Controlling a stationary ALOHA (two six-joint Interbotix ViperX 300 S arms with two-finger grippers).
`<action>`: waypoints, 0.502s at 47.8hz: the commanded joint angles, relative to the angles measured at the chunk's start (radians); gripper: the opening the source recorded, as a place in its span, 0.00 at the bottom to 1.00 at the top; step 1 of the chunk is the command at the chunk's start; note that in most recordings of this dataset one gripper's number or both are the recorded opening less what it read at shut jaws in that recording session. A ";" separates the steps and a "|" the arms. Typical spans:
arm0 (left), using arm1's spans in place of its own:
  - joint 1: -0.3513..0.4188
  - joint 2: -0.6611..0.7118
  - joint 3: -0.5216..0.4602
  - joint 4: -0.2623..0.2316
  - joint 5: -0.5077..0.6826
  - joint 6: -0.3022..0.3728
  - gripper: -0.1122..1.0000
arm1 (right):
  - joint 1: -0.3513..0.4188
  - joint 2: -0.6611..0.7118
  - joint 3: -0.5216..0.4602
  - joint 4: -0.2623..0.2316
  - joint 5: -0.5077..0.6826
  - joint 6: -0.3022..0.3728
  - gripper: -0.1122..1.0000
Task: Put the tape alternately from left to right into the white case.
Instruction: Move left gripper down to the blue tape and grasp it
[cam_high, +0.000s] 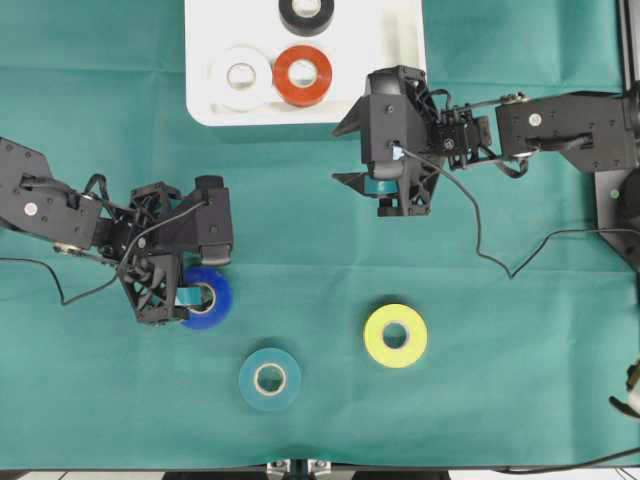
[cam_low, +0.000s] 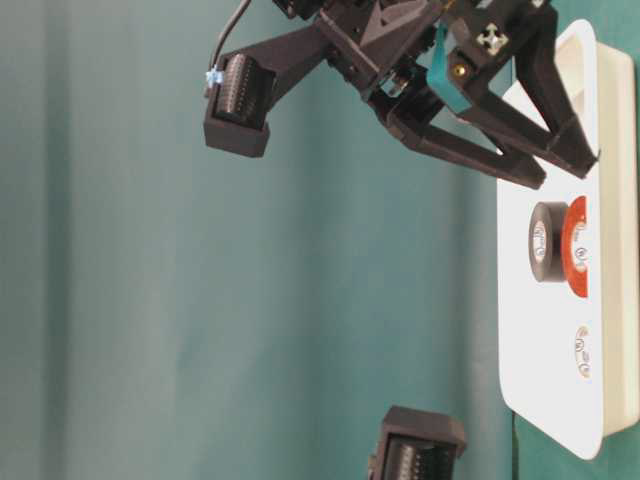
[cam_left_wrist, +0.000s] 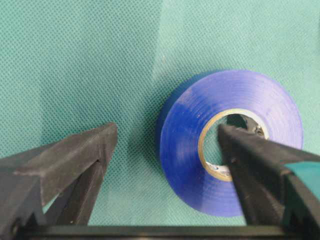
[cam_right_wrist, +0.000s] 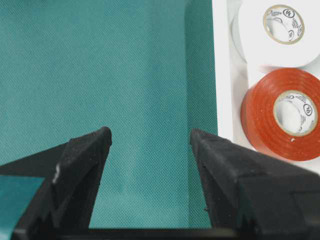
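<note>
Left gripper (cam_left_wrist: 165, 145) down over the blue roll (cam_high: 207, 297): one finger (cam_left_wrist: 250, 150) inside the pale core, the other outside on the cloth, with a gap still between it and the roll's wall. Jaws part-way in, not yet pinching; whether truly gripped, cannot tell. Blue roll flat on the green cloth (cam_high: 100, 100), well below the white case (cam_high: 400, 80) and to its left. Right gripper (cam_right_wrist: 150, 140) released, holding nothing, poised over bare cloth just beside the case's lower right corner.

Inside the case: white roll (cam_high: 241, 76) and red-orange roll (cam_high: 302, 75) side by side near the front rim, black roll (cam_high: 306, 14) behind them at the far edge. Three of six judged done.

Outside the case: blue roll under the left gripper, teal roll (cam_high: 270, 379) and yellow roll (cam_high: 395, 335) lower still, farthest from the case. Three left; blue apparently next.
</note>
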 joint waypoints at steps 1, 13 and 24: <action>-0.008 -0.014 -0.012 0.000 0.009 0.003 0.48 | 0.002 -0.009 -0.021 0.000 -0.006 0.002 0.74; -0.014 -0.018 -0.026 0.000 0.028 0.003 0.06 | 0.002 -0.009 -0.021 0.000 -0.009 0.000 0.74; -0.012 -0.018 -0.035 0.000 0.028 0.005 0.05 | 0.002 -0.009 -0.021 0.000 -0.008 0.000 0.74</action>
